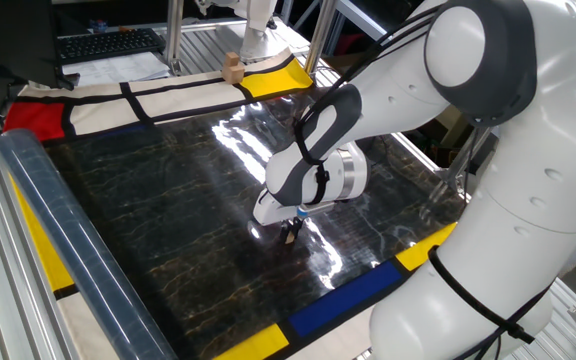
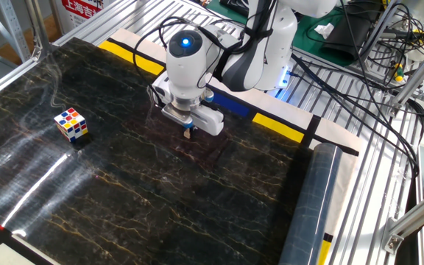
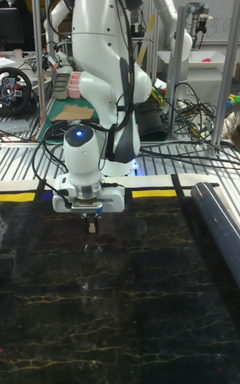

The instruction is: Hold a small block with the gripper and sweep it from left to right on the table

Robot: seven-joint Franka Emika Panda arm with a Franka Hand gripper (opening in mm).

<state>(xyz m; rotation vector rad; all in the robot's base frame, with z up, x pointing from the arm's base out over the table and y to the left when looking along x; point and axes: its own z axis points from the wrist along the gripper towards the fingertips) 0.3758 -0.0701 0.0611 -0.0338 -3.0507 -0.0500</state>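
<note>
End effector low over the glossy black marble-patterned worktop (image 2: 124, 199).
The white two-finger end effector (image 3: 90, 225) pointed down — clamped on the tiny tan wooden cube (image 3: 91, 229) — just above the surface.
</note>
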